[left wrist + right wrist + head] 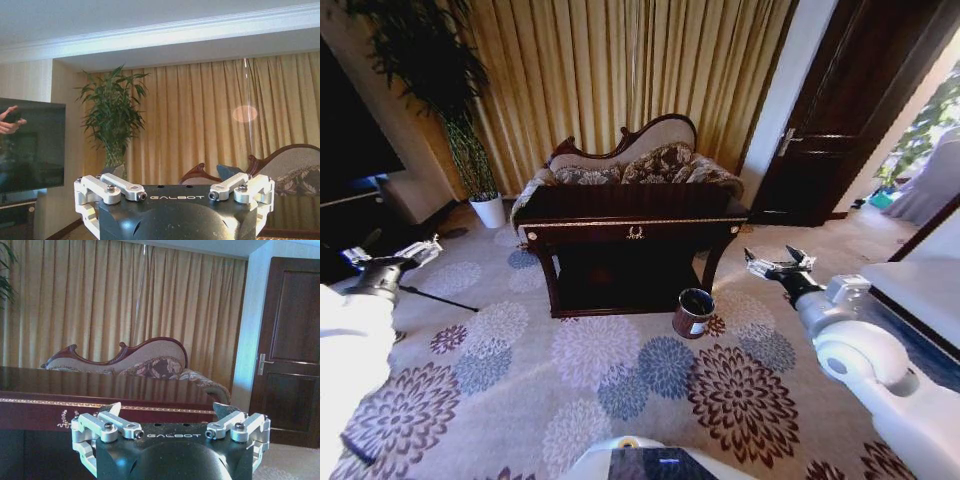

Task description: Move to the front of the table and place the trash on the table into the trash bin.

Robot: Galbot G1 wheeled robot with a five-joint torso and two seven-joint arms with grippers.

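The long dark-brown table (635, 222) with gold trim stands across the room in front of me, and it also shows low in the right wrist view as the table (75, 390). No trash on its top is seen from here. The trash bin (693, 312), a small dark round bucket with a shiny rim, sits on the carpet by the table's front right leg. My left gripper (423, 248) is raised at the far left, open and empty. My right gripper (772, 261) hovers right of the table, open and empty, well short of the bin.
A carved-back patterned sofa (630, 165) stands right behind the table. A tall plant in a white pot (488, 210) is at the back left beside a dark TV (30, 145). A dark door (840, 120) is at the right. Flowered carpet (620, 370) lies open between me and the table.
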